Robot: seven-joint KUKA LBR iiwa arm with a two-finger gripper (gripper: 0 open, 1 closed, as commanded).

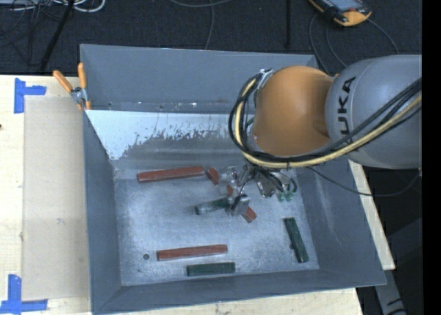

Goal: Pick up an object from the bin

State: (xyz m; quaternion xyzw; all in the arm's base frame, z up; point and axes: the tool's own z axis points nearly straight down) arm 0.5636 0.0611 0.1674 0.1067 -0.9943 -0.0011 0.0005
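Camera view, from above and a little to one side. Reaches in from the right, with the orange wrist cover [289, 110] over the middle right of the grey bin [207, 65]. Down low with the jaws at the bin floor, just right of centre. Width of the jaws: cannot tell, too tangled among cables and metal parts to read. At their tip, touching or all but touching: the right end of a short dark green stick [215, 206], lying nearly level at the centre of the floor. Just beside, to the lower right: a small red-brown piece [249, 214]. Up and to the left: another small red-brown piece [213, 175], at the right end of a long red-brown bar [172, 174]. Well apart, near the front wall: a second red-brown bar [191, 253], with a dark green bar [210, 269] just below it. Off to the right, slanted: one more dark green bar [296, 240].
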